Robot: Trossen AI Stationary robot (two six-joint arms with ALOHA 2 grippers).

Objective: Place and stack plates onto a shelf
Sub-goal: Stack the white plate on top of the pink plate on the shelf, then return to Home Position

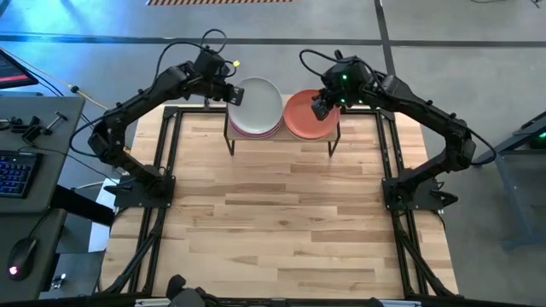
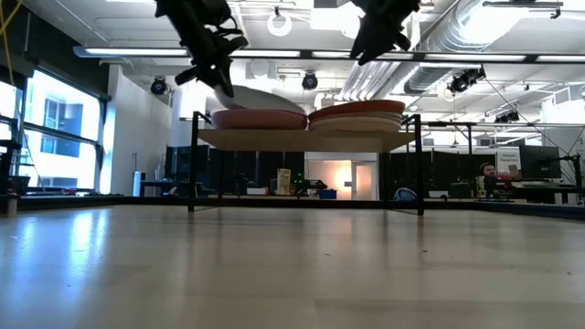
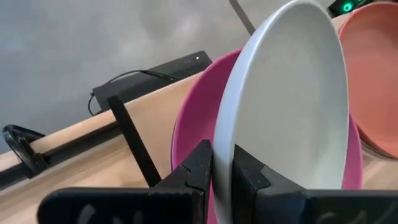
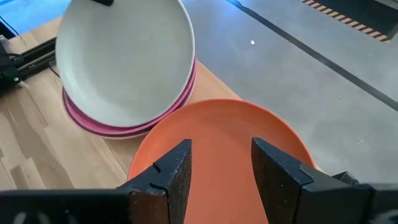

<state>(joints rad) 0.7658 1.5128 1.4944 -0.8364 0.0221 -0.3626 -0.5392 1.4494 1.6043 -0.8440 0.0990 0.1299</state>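
On the shelf [image 1: 281, 128], two plate stacks sit side by side.

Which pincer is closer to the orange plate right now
Right. The right pincer hovers open directly above the orange plate; the left pincer is at the neighbouring stack, its fingers around the white plate's rim.

High view: slanting down over the table [image 1: 281, 213], shelf [image 1: 235, 128] at 12 o'clock.
Low view: tabletop level, facing the shelf, apparently distant.
Wrist views: close above the plates [image 4: 124, 62].
Shared: shelf and plates.
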